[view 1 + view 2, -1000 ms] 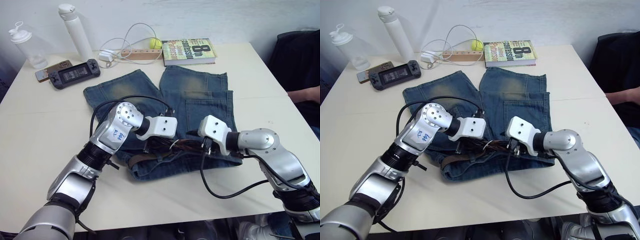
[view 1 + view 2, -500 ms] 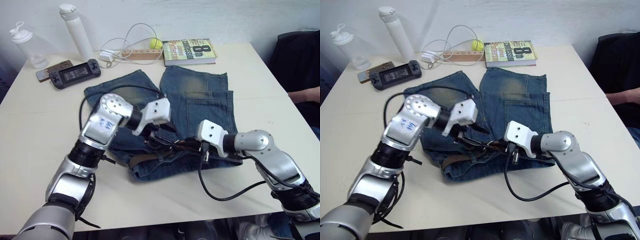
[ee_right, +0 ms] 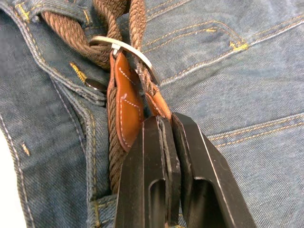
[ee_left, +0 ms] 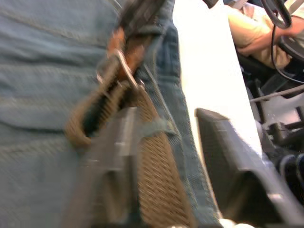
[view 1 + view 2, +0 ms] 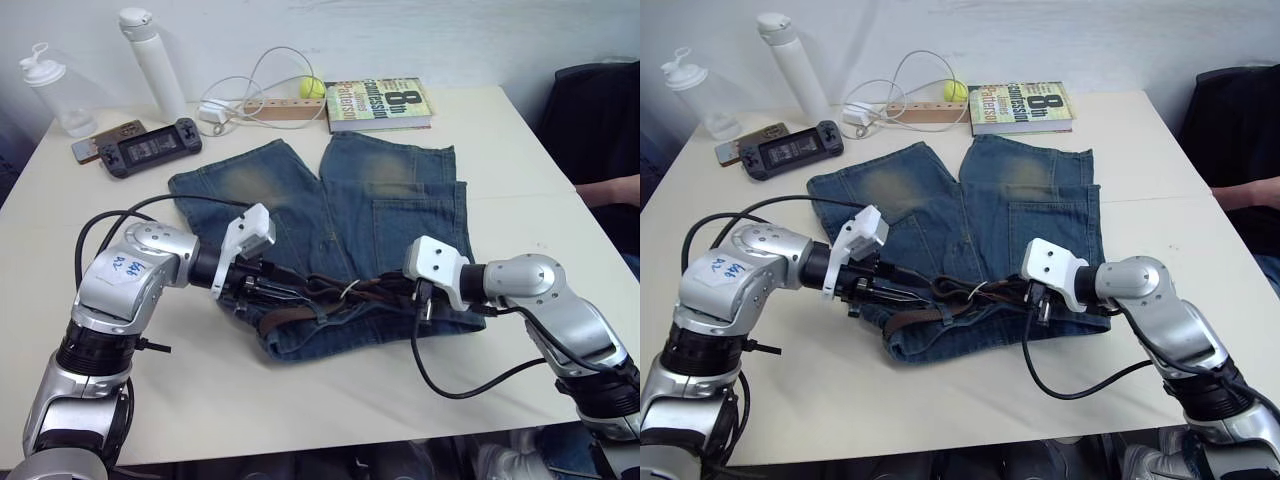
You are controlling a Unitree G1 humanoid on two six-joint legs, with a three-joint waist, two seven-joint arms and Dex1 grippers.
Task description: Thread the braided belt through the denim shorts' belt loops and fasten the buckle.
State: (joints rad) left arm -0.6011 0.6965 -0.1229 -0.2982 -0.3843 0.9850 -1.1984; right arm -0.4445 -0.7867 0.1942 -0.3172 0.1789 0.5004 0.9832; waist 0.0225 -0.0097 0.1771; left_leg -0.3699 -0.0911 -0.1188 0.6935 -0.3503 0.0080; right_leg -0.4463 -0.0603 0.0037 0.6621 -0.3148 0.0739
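The denim shorts [image 5: 390, 200] lie flat on the white table, waistband toward me. The braided belt [image 5: 340, 292] runs along the waistband between my two grippers. My left gripper [image 5: 262, 290] sits above the waistband's left part, open, with the woven strap and a belt loop [image 4: 152, 128] lying between its fingers [image 4: 232, 171]. My right gripper [image 3: 166, 118] is at the waistband's right part, shut on the belt's tan leather tip [image 3: 156, 102]. The silver buckle [image 3: 121, 46] lies just beyond its fingertips, with the strap passing through it.
At the table's far side stand a book [image 5: 378, 102], a white bottle [image 5: 150, 65], a clear shaker [image 5: 48, 88], a game controller [image 5: 148, 147], a phone [image 5: 100, 138] and a white cable [image 5: 250, 85]. A person's arm [image 5: 610, 188] shows at the right edge.
My left arm has swung back to the left and its gripper has risen, moving from the waistband's middle to its left part. The right gripper has barely moved.
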